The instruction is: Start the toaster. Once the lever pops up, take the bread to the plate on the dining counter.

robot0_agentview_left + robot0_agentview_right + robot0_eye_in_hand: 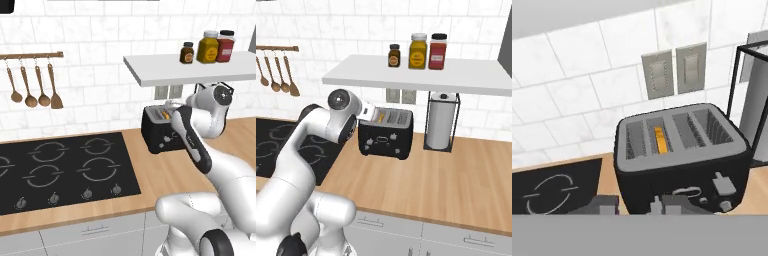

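The black toaster (159, 134) (385, 137) (682, 165) stands on the wood counter against the tiled wall. The bread (660, 140) sits low in the second slot from the left, and only its orange-tan top edge (165, 115) shows. My gripper (636, 206) hangs over the toaster's front left edge, tilted down at its top and front face. Its fingertips (606, 205) stand a little apart with nothing between them. A grey lever (722, 183) sits on the right of the front face. My hand (369, 112) is at the toaster's left end. The plate and the dining counter are out of view.
A black hob (60, 170) lies left of the toaster. A paper-towel holder (441, 121) stands to its right. A white shelf (421, 75) with three jars (417, 51) hangs just above. Wooden utensils (35, 87) hang on a rail. Bare wood counter (456, 175) extends right.
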